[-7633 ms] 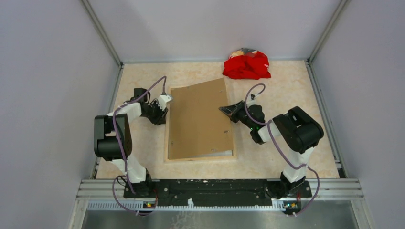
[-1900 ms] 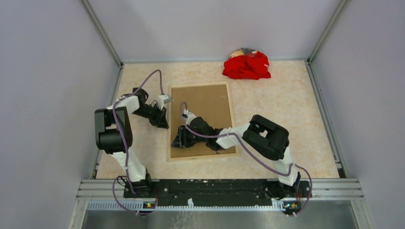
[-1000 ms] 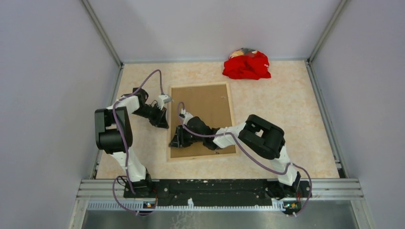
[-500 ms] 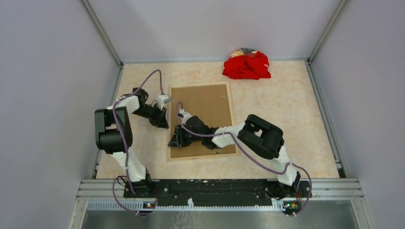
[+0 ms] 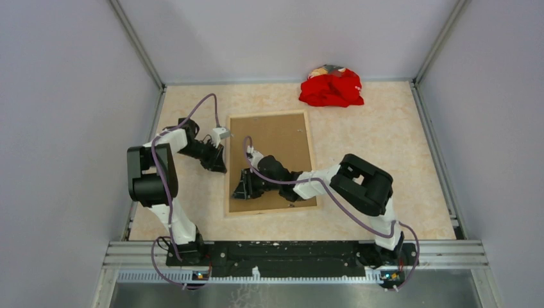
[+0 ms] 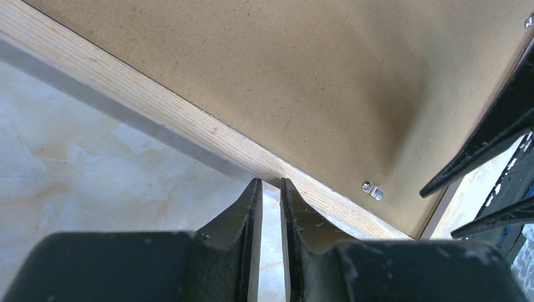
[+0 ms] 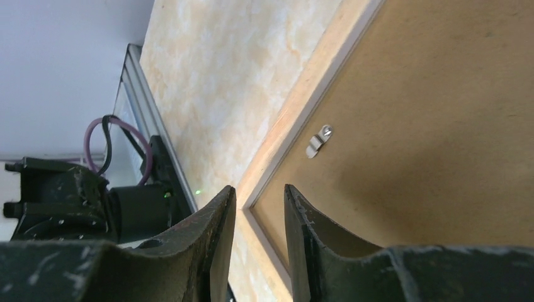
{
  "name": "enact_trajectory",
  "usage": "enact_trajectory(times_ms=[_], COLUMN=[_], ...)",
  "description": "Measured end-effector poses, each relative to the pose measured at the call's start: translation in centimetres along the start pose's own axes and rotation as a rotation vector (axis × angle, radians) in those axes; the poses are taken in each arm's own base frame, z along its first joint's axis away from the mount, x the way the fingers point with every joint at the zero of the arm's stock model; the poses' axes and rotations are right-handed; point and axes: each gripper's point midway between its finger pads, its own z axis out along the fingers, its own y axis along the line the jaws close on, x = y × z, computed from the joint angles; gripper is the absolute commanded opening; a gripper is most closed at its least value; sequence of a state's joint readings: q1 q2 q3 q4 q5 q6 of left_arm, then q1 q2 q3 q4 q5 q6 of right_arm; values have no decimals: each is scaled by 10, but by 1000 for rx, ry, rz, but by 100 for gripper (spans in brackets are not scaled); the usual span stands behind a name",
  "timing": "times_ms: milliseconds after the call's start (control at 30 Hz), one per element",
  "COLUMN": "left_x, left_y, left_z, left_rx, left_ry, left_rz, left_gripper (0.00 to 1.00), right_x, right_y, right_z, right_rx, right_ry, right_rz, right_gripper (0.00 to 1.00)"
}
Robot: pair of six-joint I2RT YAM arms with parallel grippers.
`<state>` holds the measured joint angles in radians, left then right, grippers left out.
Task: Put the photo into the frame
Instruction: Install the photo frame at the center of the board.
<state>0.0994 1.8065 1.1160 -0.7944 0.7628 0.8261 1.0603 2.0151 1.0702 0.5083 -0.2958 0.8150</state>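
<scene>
1. Left gripper [image 6: 267, 184]: black fingers [image 6: 249, 214] parted by a narrow slit, nothing between them; tips at the outer edge of the frame's left rail, contact not certain.
2. Right gripper [image 7: 259, 196]: black fingers [image 7: 217, 229] narrowly parted, nothing gripped; poised over the frame's near left inner corner.
3. Frame [image 5: 272, 211]: flat on the table [image 5: 385, 141], light wood back upward, midway between the two arms.
4. Backing board [image 5: 276, 138]: plain brown, seated inside the rails, recessed below their top edges.
5. Metal clip [image 7: 318, 141]: small, on the board just beside the left rail, near the right fingertips.
6. Red cloth [image 5: 331, 88]: bunched at the far edge of the table, well apart from the frame.
</scene>
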Motion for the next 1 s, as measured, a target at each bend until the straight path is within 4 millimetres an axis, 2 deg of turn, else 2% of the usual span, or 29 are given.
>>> enact_trajectory(times_ms=[267,1000], left_x=[0,0], left_y=[0,0], left_z=[0,0], left_rx=[0,1], left_ry=[0,-1], left_rz=[-1,-1], left_gripper=[21,20], right_x=[7,-12], right_y=[-21,-24], right_z=[6,22], right_rx=[43,80], right_ry=[9,-36], right_rz=[16,-8], right_gripper=[34,32])
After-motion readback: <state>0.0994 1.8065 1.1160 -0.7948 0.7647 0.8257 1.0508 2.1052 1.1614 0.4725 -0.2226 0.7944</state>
